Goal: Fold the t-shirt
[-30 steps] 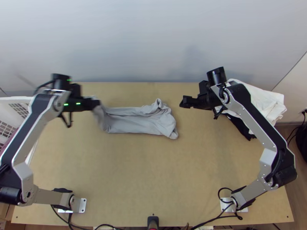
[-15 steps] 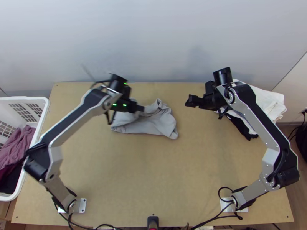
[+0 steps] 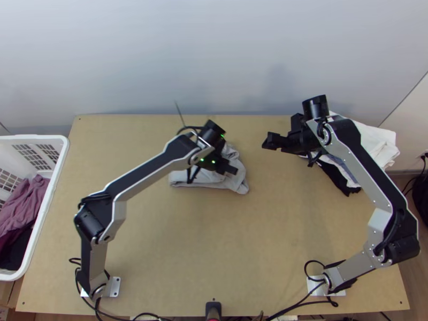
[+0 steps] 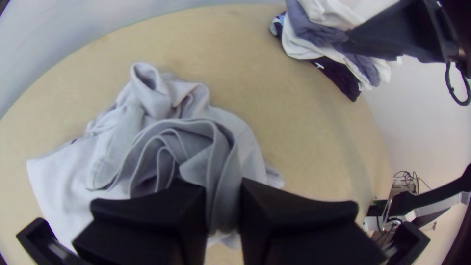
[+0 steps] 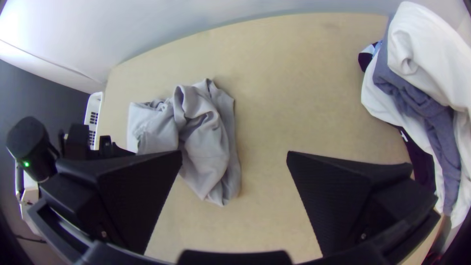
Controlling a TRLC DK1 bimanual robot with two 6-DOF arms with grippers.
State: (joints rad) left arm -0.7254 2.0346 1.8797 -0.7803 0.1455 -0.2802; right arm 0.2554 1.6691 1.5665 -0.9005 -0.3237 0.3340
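Note:
In the top view my left gripper (image 3: 231, 168) is over the right part of the light grey t-shirt (image 3: 184, 179), which lies bunched near the table's middle. The left wrist view shows that gripper (image 4: 223, 211) shut on a gathered, several-layered part of the t-shirt (image 4: 117, 147). My right gripper (image 3: 267, 142) stands apart from the cloth, to its right in the top view. Seen from the right wrist, this gripper (image 5: 235, 191) is open with bare table between its fingers, and the crumpled t-shirt (image 5: 201, 132) lies past one of them.
A pile of white, grey and dark clothes (image 3: 369, 142) lies at the table's back right, behind the right arm. A white basket (image 3: 63, 155) with purple and dark cloth stands at the left edge. Bare wooden table (image 3: 214, 241) stretches in front of the t-shirt.
My left gripper has swung right across the t-shirt, bringing the left end of the cloth over onto the rest, so it lies shorter. The right gripper has shifted slightly right.

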